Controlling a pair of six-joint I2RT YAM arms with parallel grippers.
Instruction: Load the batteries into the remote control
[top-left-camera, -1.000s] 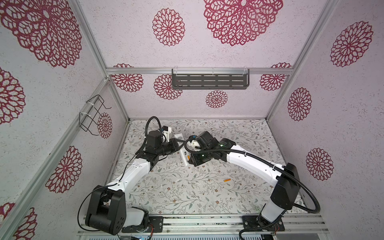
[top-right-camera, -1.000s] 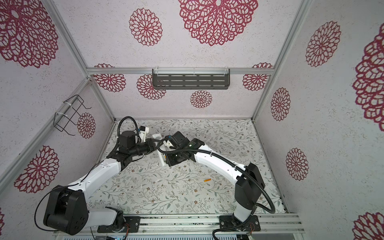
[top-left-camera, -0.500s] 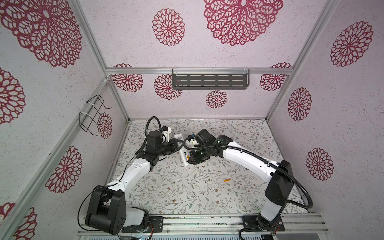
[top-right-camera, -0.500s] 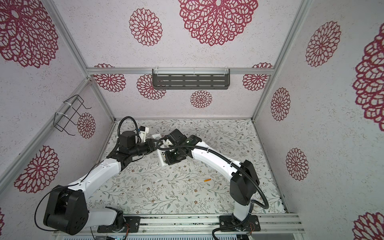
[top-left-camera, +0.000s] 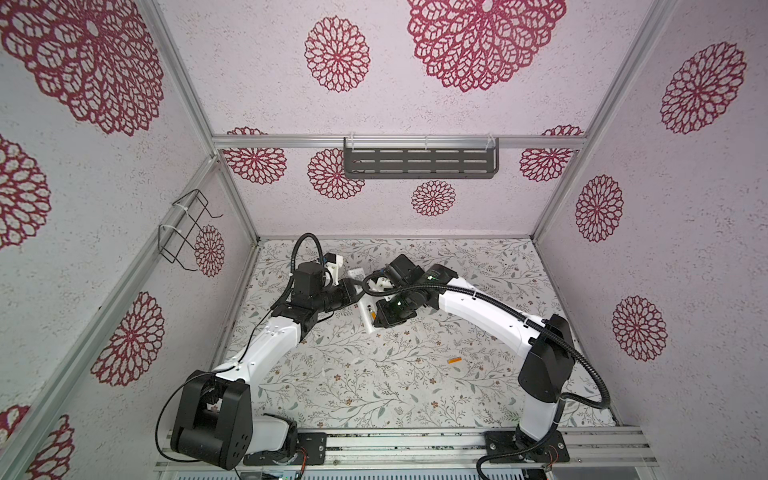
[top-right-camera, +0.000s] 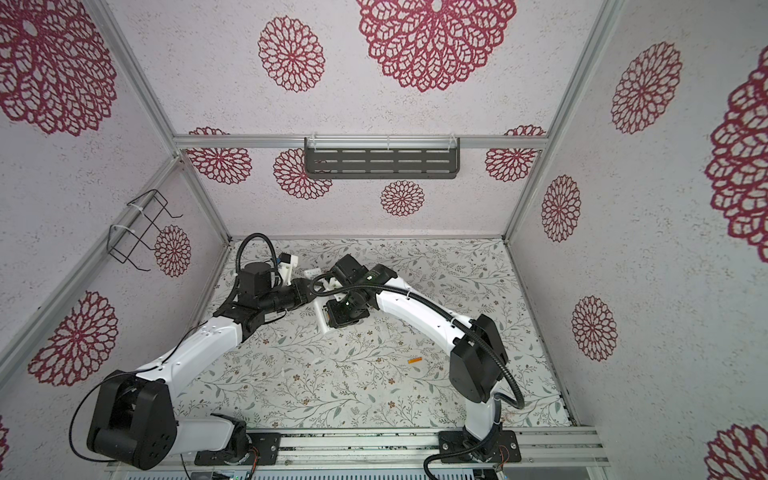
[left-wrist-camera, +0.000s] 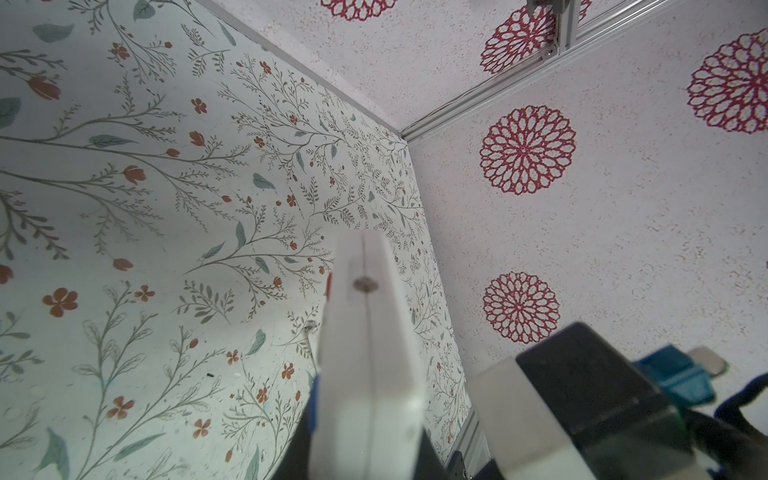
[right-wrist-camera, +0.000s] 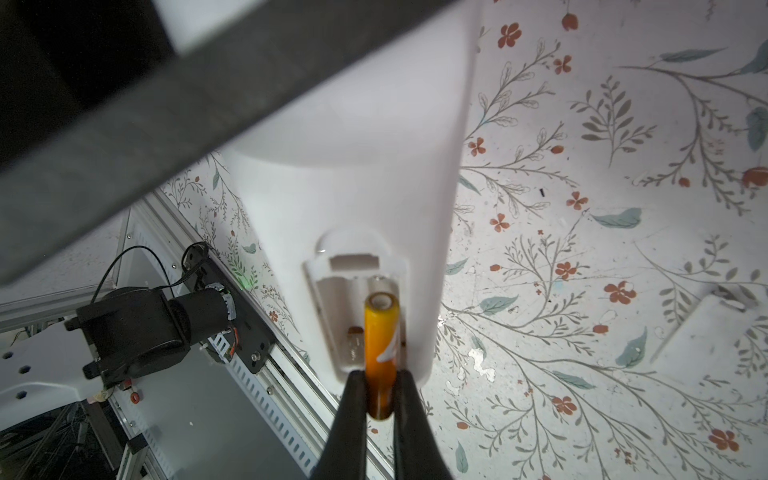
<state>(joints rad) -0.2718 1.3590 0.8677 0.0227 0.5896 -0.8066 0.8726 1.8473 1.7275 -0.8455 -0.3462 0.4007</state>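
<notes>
The white remote control (right-wrist-camera: 353, 166) is held off the table by my left gripper (left-wrist-camera: 368, 449), which is shut on its edges; it shows edge-on in the left wrist view (left-wrist-camera: 365, 332) and as a white bar in both top views (top-left-camera: 365, 319) (top-right-camera: 322, 318). Its back faces my right wrist camera, with the battery compartment (right-wrist-camera: 345, 299) open. My right gripper (right-wrist-camera: 380, 395) is shut on an orange battery (right-wrist-camera: 380, 340) that lies along one slot of the compartment. Another battery (top-left-camera: 454, 360) (top-right-camera: 414, 360) lies on the table at the right.
A flat white piece (right-wrist-camera: 706, 332) lies on the floral table (top-left-camera: 374, 395); a similar white piece (top-left-camera: 356, 274) shows behind the grippers. The two arms meet at the back left. Walls close in the back and both sides, and a rail (top-left-camera: 395, 440) runs along the front.
The right arm's elbow has swung a little to the left. Both grippers stay together at the remote, each still shut on what it holds.
</notes>
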